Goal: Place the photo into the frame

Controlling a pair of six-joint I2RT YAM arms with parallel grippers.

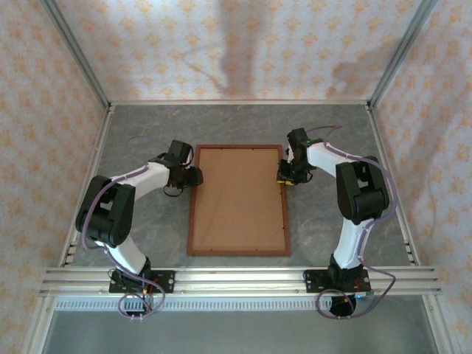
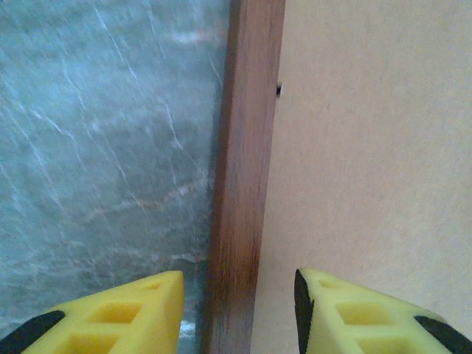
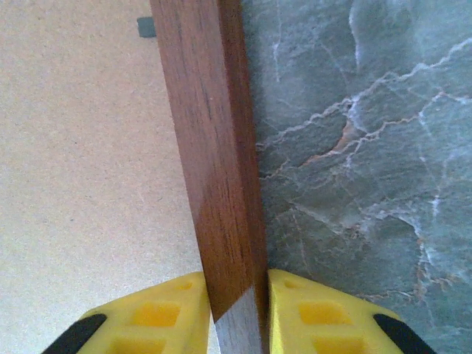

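a: yellow fingertips (image 3: 155,317) of my right gripper (image 3: 236,313) pinch the frame (image 1: 238,200) on its right rail; it lies flat mid-table (image 1: 332,133), long axis running away from my bases, brown backing board (image 1: 240,195) facing up.

b: and the left gripper (image 2: 236,306)?

a: parted, straddling the left rail without touching it. both hands sit at the far half of the frame, one on each long side.

b: the photo?

a: unseen; whether it lies under the board i cannot tell.
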